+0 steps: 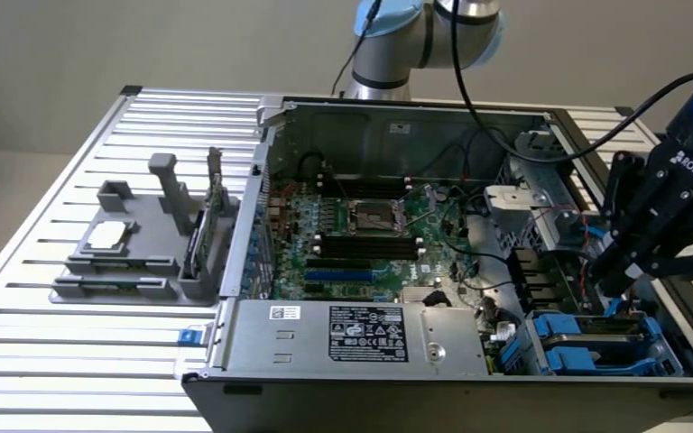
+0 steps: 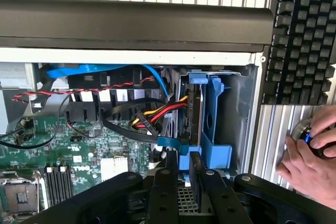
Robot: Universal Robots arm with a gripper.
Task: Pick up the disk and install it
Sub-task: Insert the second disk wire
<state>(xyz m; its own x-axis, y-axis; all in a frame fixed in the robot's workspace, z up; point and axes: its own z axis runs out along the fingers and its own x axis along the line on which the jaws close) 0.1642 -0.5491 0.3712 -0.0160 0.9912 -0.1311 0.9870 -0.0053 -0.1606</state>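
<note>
The disk stands on edge in the blue drive bay at the corner of the open computer case, a dark slab framed in blue plastic. My gripper reaches down onto its near end, with one finger on each side of the blue-framed edge, but it is not yet shut on the disk. In the exterior view the gripper hangs over the blue drive bay at the case's front corner, on the exterior view's right.
Red, yellow and black cables and a blue ribbon run close beside the bay. A person's hand rests outside the case below a black keyboard. The power supply box, motherboard and grey parts holder lie further left.
</note>
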